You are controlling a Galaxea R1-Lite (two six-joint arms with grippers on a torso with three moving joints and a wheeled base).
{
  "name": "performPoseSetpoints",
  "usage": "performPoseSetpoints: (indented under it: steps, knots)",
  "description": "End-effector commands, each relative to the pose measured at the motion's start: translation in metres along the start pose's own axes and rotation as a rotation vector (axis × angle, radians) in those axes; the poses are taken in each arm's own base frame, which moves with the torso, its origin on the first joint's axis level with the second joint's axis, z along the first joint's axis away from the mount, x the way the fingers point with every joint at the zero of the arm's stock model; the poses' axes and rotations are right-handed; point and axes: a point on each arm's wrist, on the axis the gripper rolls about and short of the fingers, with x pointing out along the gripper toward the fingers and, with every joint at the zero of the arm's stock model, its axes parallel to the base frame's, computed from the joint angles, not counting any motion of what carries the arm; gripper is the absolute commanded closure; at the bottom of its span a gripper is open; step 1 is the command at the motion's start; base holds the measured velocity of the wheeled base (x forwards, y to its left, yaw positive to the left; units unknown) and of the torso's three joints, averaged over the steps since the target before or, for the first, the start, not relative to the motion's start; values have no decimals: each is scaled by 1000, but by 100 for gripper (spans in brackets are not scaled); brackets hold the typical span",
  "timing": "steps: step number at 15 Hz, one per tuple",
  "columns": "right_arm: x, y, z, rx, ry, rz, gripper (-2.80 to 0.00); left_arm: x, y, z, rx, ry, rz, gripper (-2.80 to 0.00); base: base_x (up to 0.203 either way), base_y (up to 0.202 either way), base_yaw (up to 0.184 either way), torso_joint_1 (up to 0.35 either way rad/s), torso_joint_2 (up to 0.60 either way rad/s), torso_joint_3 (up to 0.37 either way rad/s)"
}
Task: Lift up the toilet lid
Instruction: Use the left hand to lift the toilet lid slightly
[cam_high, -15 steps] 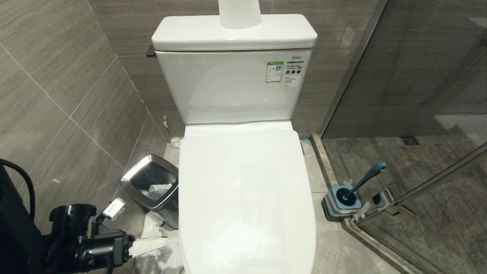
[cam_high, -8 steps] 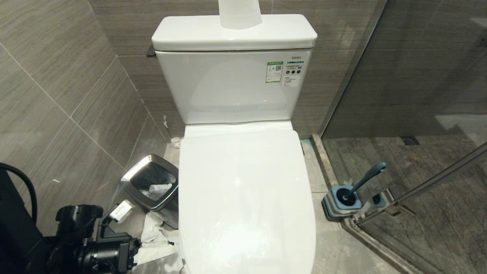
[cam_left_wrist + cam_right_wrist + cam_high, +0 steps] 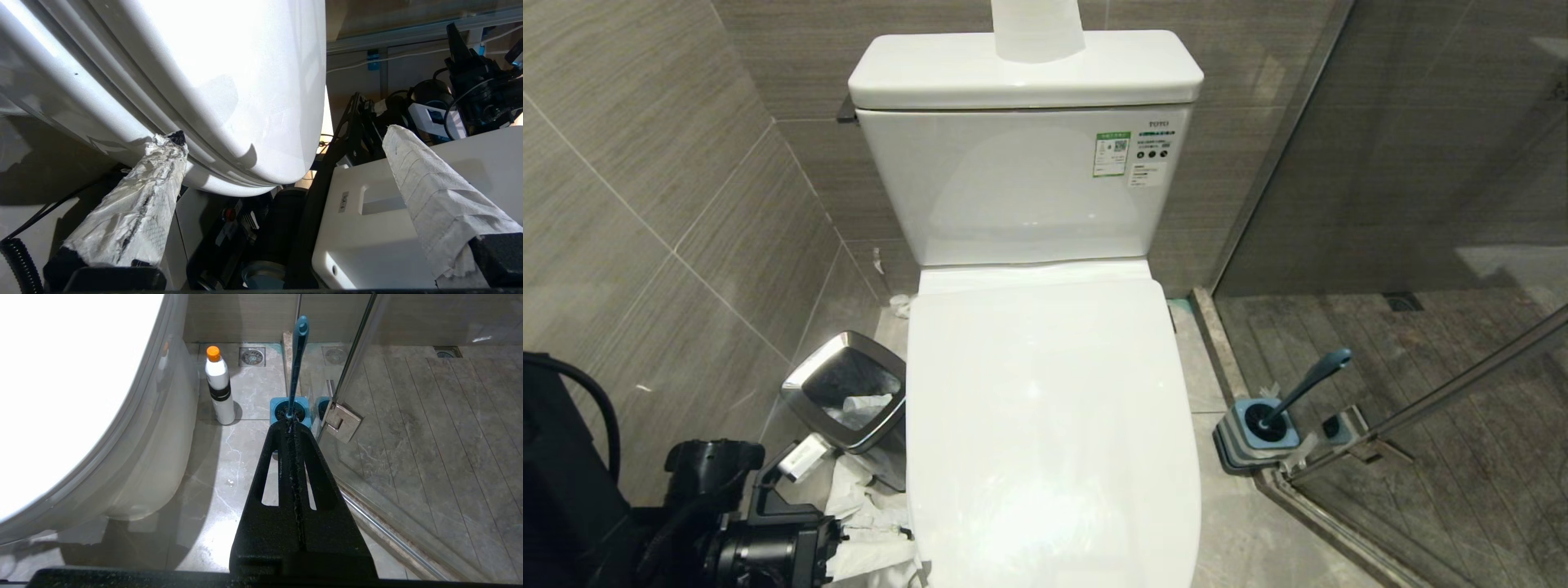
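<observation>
The toilet lid (image 3: 1054, 425) is glossy white and lies shut flat over the bowl. My left gripper (image 3: 890, 543) is low at the lid's front left edge, its fingers wrapped in white paper. In the left wrist view the lid's front end (image 3: 245, 81) sits between the wide-open fingers of the left gripper (image 3: 284, 134). One fingertip (image 3: 173, 143) rests against the seams under the lid's edge, and the other finger (image 3: 412, 171) is well clear of the lid. My right gripper (image 3: 291, 422) is shut and empty, low over the floor to the right of the bowl; it is out of the head view.
A steel waste bin (image 3: 848, 400) with crumpled paper stands left of the bowl, by the tiled wall. A blue toilet brush in its holder (image 3: 1262, 420) and a glass shower door (image 3: 1421, 400) are on the right. A white bottle with an orange cap (image 3: 220, 388) stands by the bowl.
My left gripper has moved right and a little nearer, from beside the waste bin up to the lid's front left edge. The lid has not moved.
</observation>
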Motion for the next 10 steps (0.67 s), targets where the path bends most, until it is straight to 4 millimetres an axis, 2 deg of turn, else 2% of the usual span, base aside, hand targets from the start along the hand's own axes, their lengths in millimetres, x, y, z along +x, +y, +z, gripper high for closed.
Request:
performPoseSetpoints:
  steps: [1, 10]
  knots:
    - [1, 0, -3, 0, 11, -1, 0, 3, 1, 2, 14, 4, -6, -280, 0, 0, 0, 0, 0, 0]
    - [1, 0, -3, -1, 11, -1, 0, 12, 6, 0, 19, 35, 48, -280, 0, 0, 0, 0, 0, 0]
